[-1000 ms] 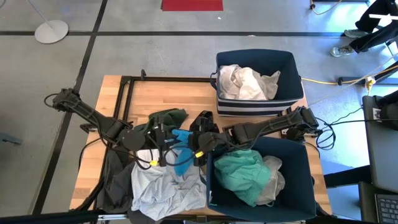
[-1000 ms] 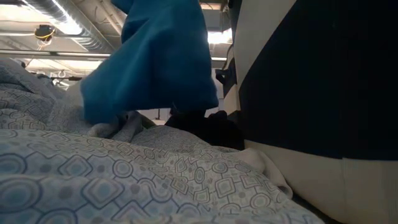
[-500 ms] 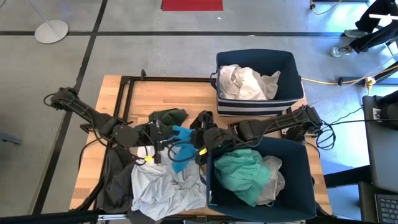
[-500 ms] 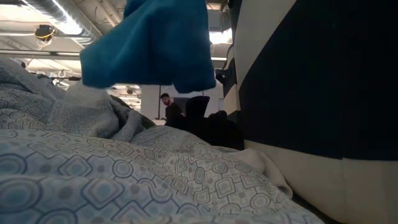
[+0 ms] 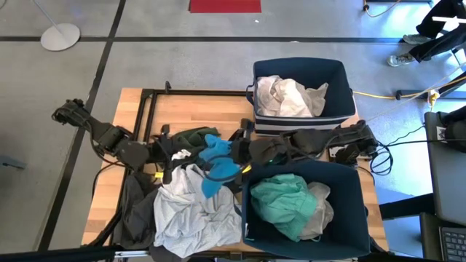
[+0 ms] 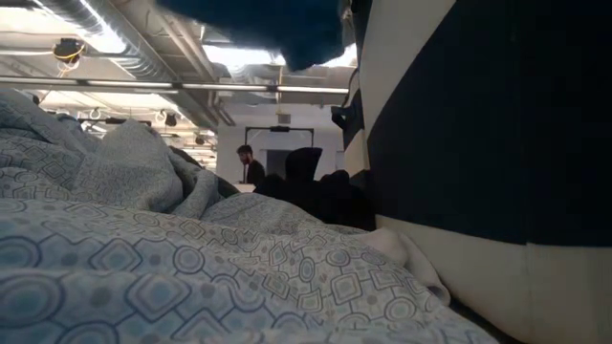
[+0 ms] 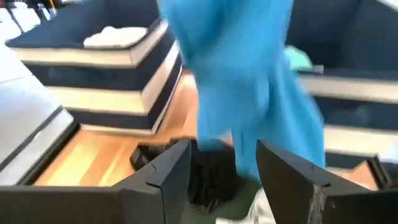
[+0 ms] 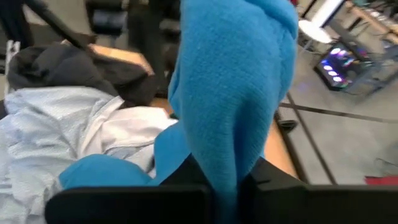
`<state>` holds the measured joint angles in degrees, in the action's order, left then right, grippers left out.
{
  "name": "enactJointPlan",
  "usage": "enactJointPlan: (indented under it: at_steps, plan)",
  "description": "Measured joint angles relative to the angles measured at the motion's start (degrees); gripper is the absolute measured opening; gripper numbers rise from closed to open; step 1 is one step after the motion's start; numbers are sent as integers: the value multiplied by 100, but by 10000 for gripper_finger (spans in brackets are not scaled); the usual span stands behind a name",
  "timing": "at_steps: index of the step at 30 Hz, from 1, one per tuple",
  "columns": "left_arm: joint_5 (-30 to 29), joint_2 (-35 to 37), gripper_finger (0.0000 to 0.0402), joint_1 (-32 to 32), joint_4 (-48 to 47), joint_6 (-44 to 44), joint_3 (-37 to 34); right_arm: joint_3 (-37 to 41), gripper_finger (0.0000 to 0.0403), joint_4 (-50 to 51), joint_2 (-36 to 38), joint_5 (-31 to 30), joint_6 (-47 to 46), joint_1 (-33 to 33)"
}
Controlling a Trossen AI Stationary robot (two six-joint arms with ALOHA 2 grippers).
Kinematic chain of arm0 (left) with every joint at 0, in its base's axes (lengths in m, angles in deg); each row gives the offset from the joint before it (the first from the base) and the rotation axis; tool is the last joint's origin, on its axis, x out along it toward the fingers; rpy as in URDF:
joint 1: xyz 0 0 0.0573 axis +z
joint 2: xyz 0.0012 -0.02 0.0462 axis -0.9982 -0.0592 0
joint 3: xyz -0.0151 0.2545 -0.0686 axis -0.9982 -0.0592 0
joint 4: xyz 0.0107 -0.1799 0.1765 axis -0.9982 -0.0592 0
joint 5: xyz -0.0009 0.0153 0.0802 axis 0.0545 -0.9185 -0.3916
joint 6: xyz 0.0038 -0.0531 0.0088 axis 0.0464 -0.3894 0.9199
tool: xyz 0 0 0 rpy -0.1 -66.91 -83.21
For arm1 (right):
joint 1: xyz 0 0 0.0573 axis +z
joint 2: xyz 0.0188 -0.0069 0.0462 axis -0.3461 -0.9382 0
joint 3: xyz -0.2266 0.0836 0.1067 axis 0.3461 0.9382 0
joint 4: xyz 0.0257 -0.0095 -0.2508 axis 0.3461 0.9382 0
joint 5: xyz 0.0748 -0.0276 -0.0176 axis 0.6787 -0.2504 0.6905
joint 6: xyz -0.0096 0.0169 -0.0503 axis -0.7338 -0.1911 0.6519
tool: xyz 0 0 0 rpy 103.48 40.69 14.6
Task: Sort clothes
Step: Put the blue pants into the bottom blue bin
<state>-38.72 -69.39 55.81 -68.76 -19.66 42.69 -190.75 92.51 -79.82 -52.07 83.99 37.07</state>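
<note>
**Handing the blue garment over to the right arm**

Jaws on the left gripper (image 7: 224, 171) are standing apart with nothing pinched between them, and the teal blue garment (image 5: 215, 164) is hanging just ahead of them in the left wrist view. The right gripper (image 5: 242, 149) is clamping that garment: in its own wrist view the cloth (image 8: 233, 93) is rising straight out from between its closed fingers and draping over them.

From above, the garment is sitting near the table's centre, over the 12 o'clock edge of the patterned light grey garment (image 5: 193, 215), with the dark green garment (image 5: 191, 137) at its 10 o'clock. The nearer navy bin (image 5: 357, 218), already holding a turquoise garment (image 5: 284, 204), is lying at about 4 o'clock from it; the farther bin (image 5: 338, 76), holding white clothes (image 5: 287, 94), is at about 1 o'clock.

To do this step well, I judge the right arm should be lifting until the hanging tail is clearing the pile, so it is not dragging the grey garment along. The left gripper should be backing away toward 9 o'clock, with its open fingers kept out of the drape. By colour, the nearer bin looks the likelier home. The carry should be passing well above that bin's rim, since a trailing end could be catching on the wall and pulling the cloth out of the grip. Release is best made over the bin's middle.
</note>
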Motion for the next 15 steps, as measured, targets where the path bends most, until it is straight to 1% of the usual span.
enactJointPlan:
  at_steps: [4, 10, 11, 13, 15]
  plan:
    - [0, -31, 173, 1, -493, -419, 0, -689, 22, 691, 2, -376, -44, 126]
    - [0, -63, 173, -38, -855, -820, -2, -1702, 18, 1532, 2, -815, -258, 516]
    - [0, -66, 173, -58, -890, -852, -2, -1809, 19, 1656, 11, -895, -345, 600]
    - [-2, -66, 173, -91, -929, -880, -2, -1732, 22, 1772, 165, -1057, -523, 783]
    - [0, -66, 173, -114, -870, -874, -2, -1717, 24, 2134, 268, -1133, -806, 977]
